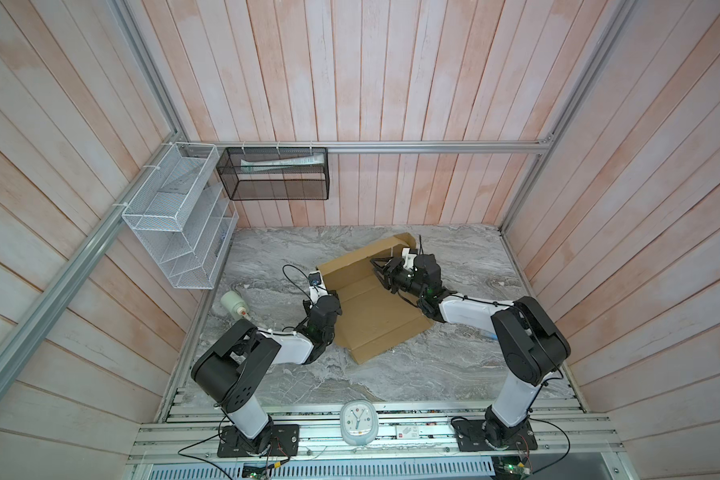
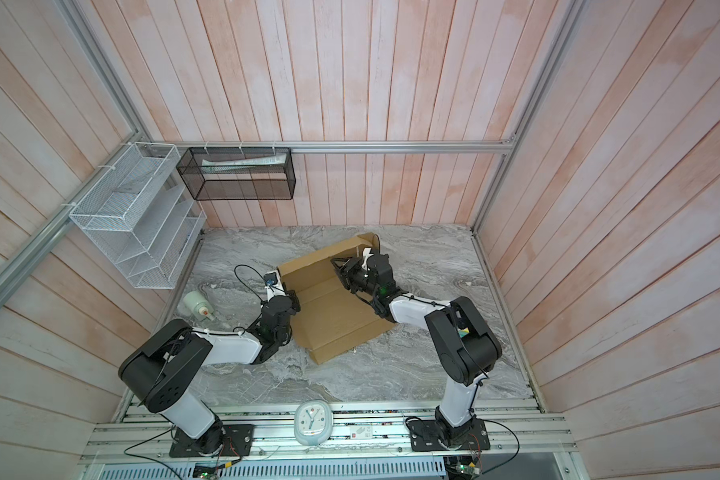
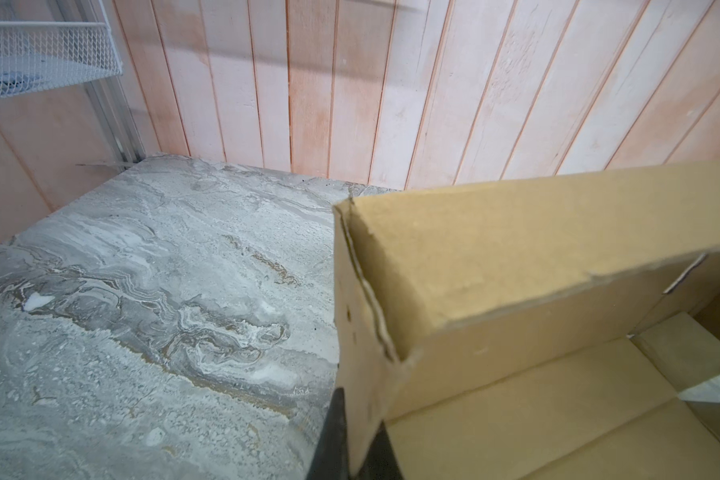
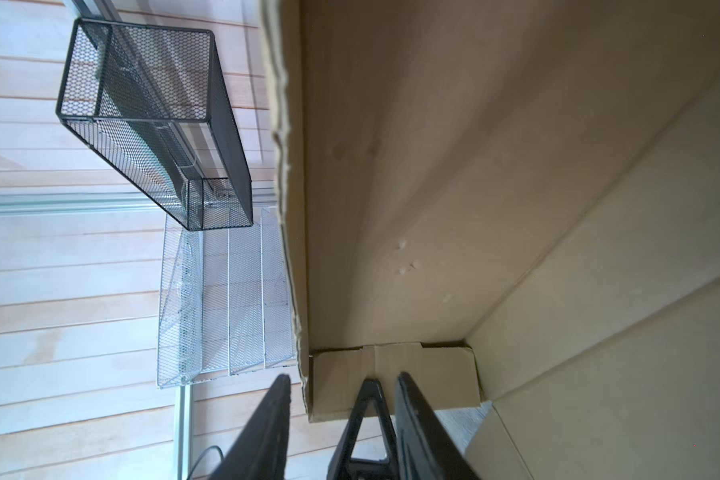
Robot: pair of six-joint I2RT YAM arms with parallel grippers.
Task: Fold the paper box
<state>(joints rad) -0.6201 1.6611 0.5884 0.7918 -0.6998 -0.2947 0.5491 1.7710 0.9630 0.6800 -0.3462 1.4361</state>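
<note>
Grey marbled tabletop [image 1: 454,365] enclosed by pale pink plank walls, with a white alarm clock [image 1: 358,422] on the front rail as landmark: beyond the clock, mid-table, lies the paper box [image 1: 375,320], plain unprinted brown cardboard, base flat, back wall raised. Left gripper [image 3: 356,451] is pinched onto an upright side wall of the box; right gripper [image 4: 344,377] has its jaws spread astride the back wall's edge. Beyond-left of the clock hangs a black mesh basket [image 1: 273,174] holding folded white printed paper, text unreadable; further left a white wire rack [image 1: 175,224], contents unclear; beside the clock a small label [image 1: 408,432], illegible.
</note>
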